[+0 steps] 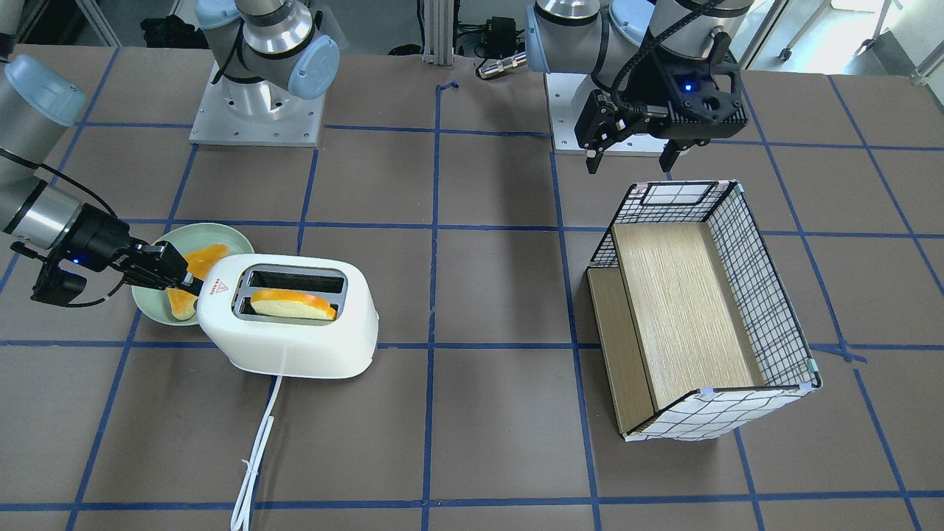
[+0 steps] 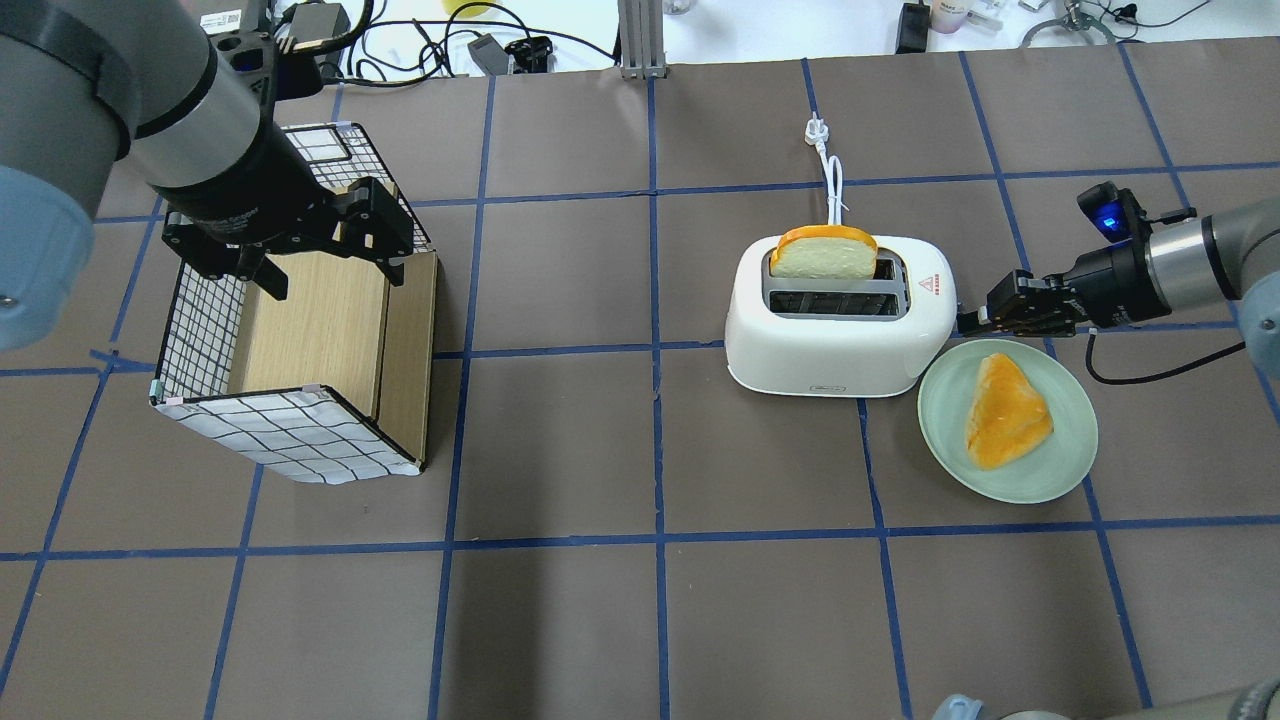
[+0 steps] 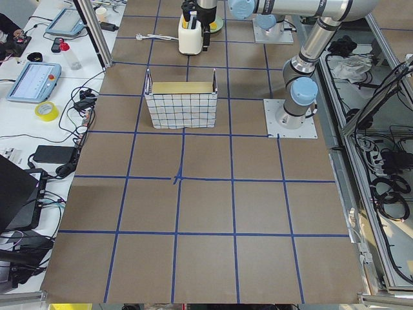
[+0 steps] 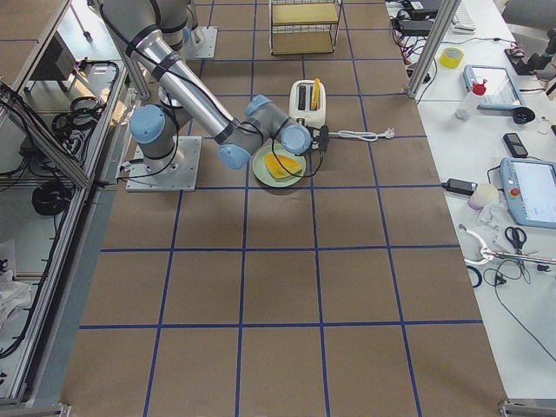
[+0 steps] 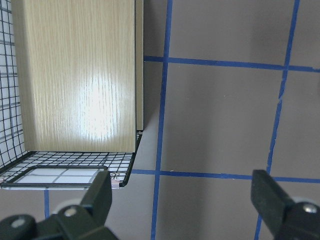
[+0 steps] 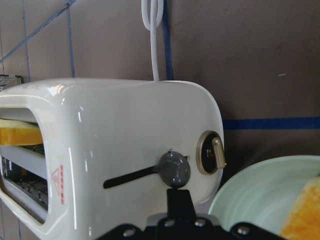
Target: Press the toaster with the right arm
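Note:
The white toaster (image 2: 830, 350) stands right of centre, but left of centre in the front view (image 1: 295, 339). A bread slice (image 2: 822, 253) stands in its far slot. My right gripper (image 2: 965, 320) is shut, its tip against the toaster's end next to the plate. In the right wrist view the right gripper (image 6: 179, 197) touches the grey lever knob (image 6: 174, 169), which sits at the base end of its dark slot. My left gripper (image 2: 325, 270) is open and empty above the basket, as the left wrist view (image 5: 185, 200) shows.
A green plate (image 2: 1040, 480) with a toast slice (image 2: 1005, 410) lies right beside the toaster, under my right wrist. The toaster's white cord (image 2: 832, 170) runs away from me. A wire basket with a wooden shelf (image 2: 290, 440) stands at the left.

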Motion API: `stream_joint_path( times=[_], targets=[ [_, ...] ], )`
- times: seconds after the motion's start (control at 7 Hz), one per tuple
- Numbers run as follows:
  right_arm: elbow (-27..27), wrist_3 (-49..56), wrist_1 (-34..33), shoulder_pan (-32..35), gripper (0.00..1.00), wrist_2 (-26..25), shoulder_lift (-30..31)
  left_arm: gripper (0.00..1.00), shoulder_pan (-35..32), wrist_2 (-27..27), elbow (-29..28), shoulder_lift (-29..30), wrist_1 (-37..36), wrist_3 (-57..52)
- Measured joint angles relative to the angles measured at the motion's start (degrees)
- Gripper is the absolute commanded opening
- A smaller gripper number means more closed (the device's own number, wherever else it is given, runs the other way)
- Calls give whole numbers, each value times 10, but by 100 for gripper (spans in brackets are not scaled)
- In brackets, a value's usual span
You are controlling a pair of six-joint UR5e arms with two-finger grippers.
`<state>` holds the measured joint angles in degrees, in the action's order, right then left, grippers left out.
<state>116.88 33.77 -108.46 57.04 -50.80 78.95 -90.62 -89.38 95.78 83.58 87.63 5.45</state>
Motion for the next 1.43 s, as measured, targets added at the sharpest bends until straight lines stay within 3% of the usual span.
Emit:
stream_joint_path(
  times=[0.43,0.57,0.71,1.0,1.14,1.43],
  targets=[
    [-7,-21,-4,0,0,-4,5,100,0,1,0,0,0,0],
    [-10,-43,-3,1,8,-6,10,100,0,0,0,0,0,0],
    [-12,-71,-2,2,28,-8,21,100,0,0,0,0,0,0],
    [-15,-114,4,2,100,-28,56,100,0,0,0,0,0,0],
    [-25,-121,14,3,100,-57,75,100,0,0,0,0,0,0],
    [-99,-124,87,9,100,-133,91,100,0,0,0,0,0,0]
  ],
)
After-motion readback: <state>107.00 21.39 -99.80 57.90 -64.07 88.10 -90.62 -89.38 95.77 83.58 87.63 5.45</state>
